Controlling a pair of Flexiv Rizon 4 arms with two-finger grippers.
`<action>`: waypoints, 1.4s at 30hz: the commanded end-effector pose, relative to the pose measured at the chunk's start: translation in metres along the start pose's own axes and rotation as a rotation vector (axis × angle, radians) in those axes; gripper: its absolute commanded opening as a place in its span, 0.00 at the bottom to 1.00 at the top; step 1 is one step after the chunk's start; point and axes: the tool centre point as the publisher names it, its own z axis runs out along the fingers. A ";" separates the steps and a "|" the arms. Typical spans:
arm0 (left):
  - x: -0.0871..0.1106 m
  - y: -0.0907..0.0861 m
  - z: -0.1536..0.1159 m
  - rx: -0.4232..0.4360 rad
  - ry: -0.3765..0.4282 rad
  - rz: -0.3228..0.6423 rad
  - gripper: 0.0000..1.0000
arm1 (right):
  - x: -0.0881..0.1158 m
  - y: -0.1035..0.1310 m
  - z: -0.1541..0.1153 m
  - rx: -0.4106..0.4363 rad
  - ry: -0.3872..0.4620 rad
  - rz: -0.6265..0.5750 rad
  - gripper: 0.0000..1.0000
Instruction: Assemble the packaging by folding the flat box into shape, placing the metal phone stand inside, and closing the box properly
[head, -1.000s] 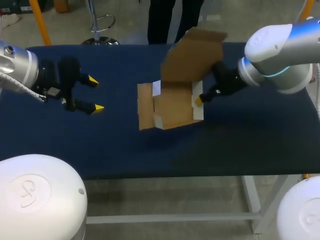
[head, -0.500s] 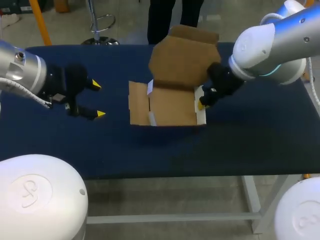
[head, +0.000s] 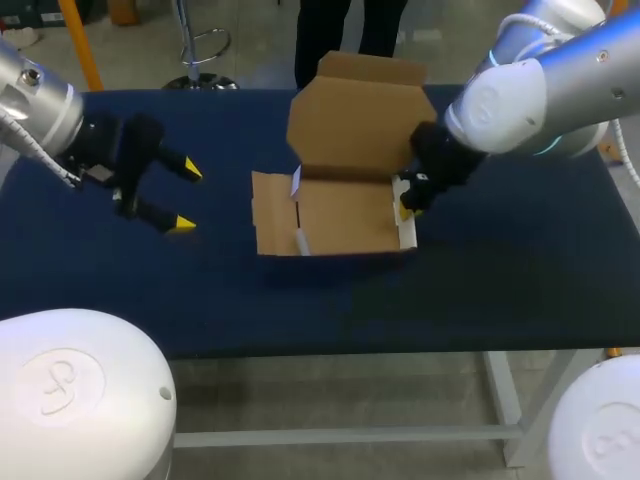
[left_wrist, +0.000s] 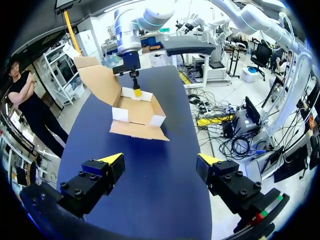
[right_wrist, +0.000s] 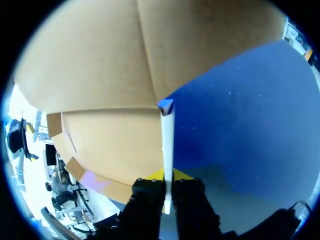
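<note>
My right gripper (head: 405, 203) is pinched tight on the right side wall of the cardboard box (head: 340, 215), one finger inside and one outside. The box sits in the middle of the blue table (head: 300, 310), with its lid standing up at the far edge. My left gripper (head: 185, 197) hangs wide open and empty, well to the box's left.

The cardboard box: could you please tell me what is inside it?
The cardboard box shows only a bare brown floor and white inner flaps. The right gripper, shut on its right wall, hides that corner.
</note>
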 end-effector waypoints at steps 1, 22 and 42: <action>-0.005 0.000 0.000 -0.015 0.029 -0.002 1.00 | 0.001 -0.001 -0.001 -0.002 -0.003 0.000 0.00; -0.020 0.023 0.023 -0.114 0.016 0.035 1.00 | 0.007 -0.033 0.003 0.212 -0.172 0.349 0.00; -0.022 0.026 0.025 -0.133 0.046 0.060 1.00 | 0.008 -0.045 0.008 0.282 -0.174 0.385 0.00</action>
